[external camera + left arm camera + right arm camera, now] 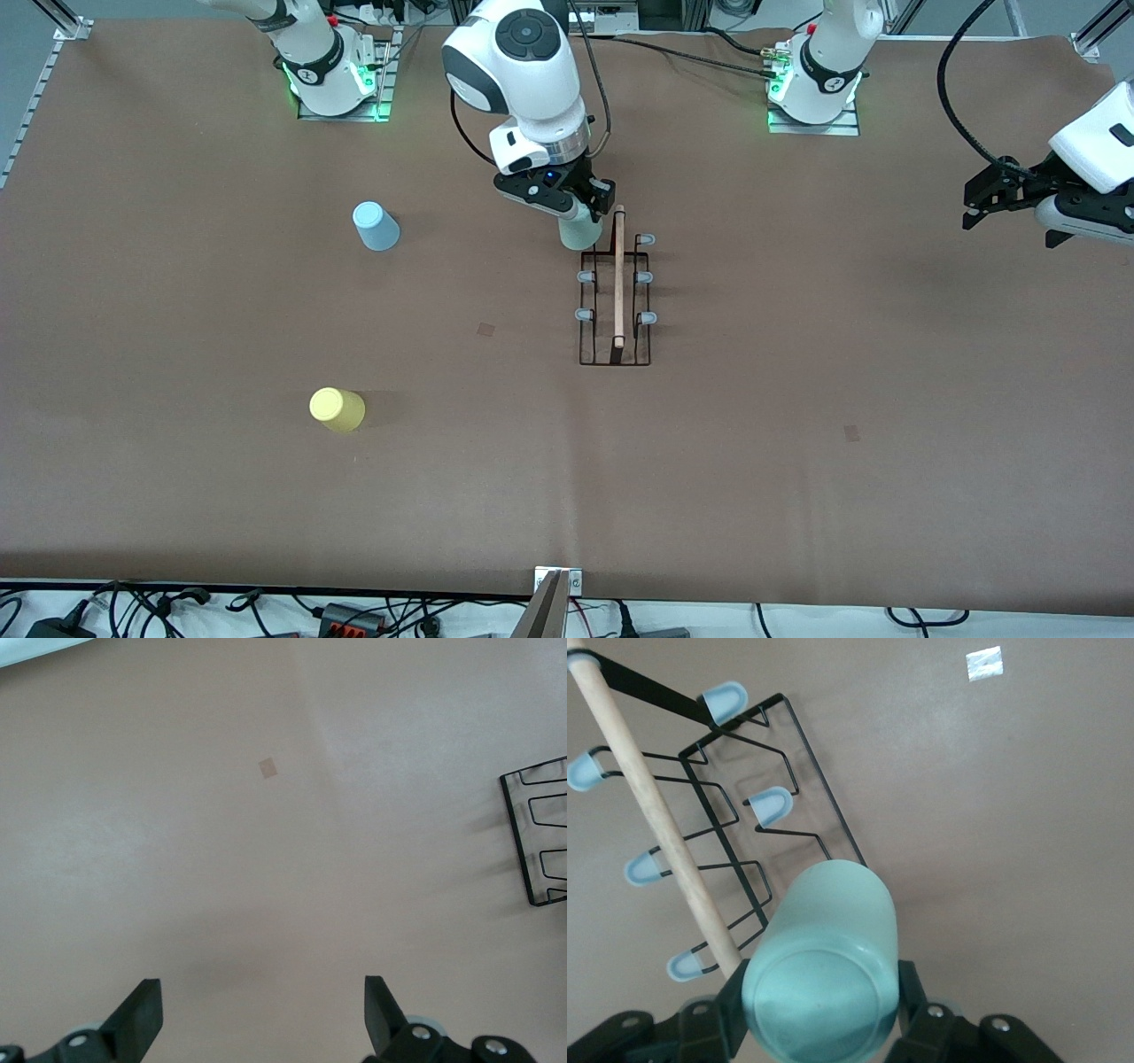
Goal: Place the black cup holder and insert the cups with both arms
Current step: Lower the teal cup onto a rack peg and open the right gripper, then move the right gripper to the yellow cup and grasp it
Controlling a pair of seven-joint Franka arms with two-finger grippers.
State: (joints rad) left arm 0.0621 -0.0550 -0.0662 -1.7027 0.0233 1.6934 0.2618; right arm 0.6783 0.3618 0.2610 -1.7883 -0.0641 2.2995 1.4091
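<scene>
The black cup holder (615, 301) stands mid-table, its wooden rod handle (618, 275) on top and grey-tipped prongs to both sides. My right gripper (580, 213) is shut on the pale mint green cup (580, 232), held upside down over the prong at the holder's end nearest the robot bases. In the right wrist view the mint cup (824, 966) sits between the fingers beside the holder (735, 842). The light blue cup (376, 226) and yellow cup (337, 409) stand toward the right arm's end. My left gripper (997, 199) is open and empty, raised at the left arm's end.
The left wrist view shows bare brown table, a small tape patch (267, 768) and one corner of the holder (536, 833). Small tape patches (485, 329) lie on the table. Cables and a metal bracket (558, 585) lie along the edge nearest the front camera.
</scene>
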